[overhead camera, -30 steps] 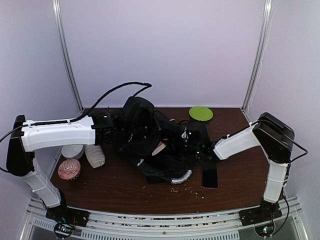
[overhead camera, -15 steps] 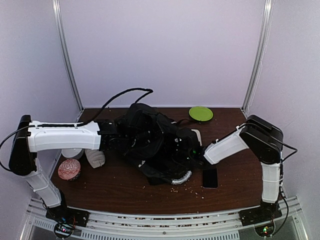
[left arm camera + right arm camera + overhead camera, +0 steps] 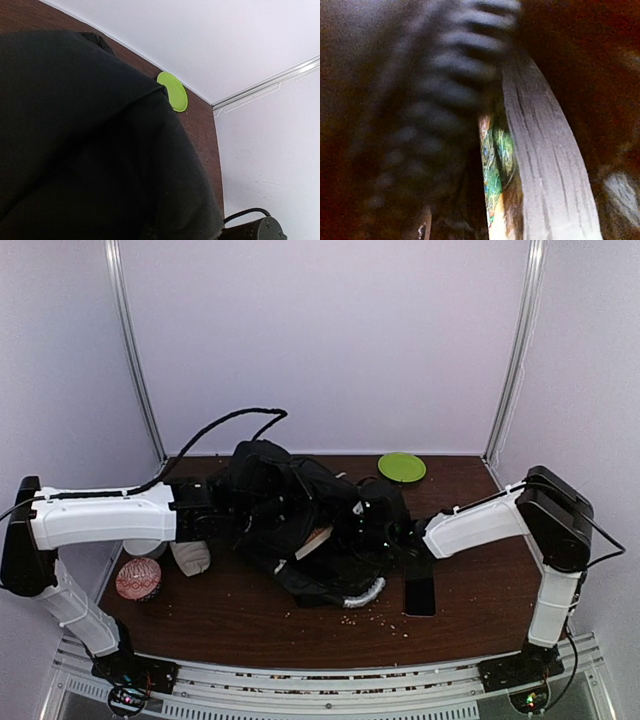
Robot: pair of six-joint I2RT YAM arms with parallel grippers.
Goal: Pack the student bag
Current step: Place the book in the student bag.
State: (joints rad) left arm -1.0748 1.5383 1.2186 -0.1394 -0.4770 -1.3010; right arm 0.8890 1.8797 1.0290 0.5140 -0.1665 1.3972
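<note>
The right arm (image 3: 470, 525) has pulled back and the left arm (image 3: 100, 518) has slid left. Up front lies a black slab (image 3: 420, 592). The student bag (image 3: 290, 520) lies mid-table between the arms. The left gripper (image 3: 215, 512) is pinched tight on its cloth. The right gripper (image 3: 385, 532) pokes into its mouth; I cannot tell if those jaws are apart. A book (image 3: 545, 160) sits inside the bag. Far back is a green plate (image 3: 401, 467).
</note>
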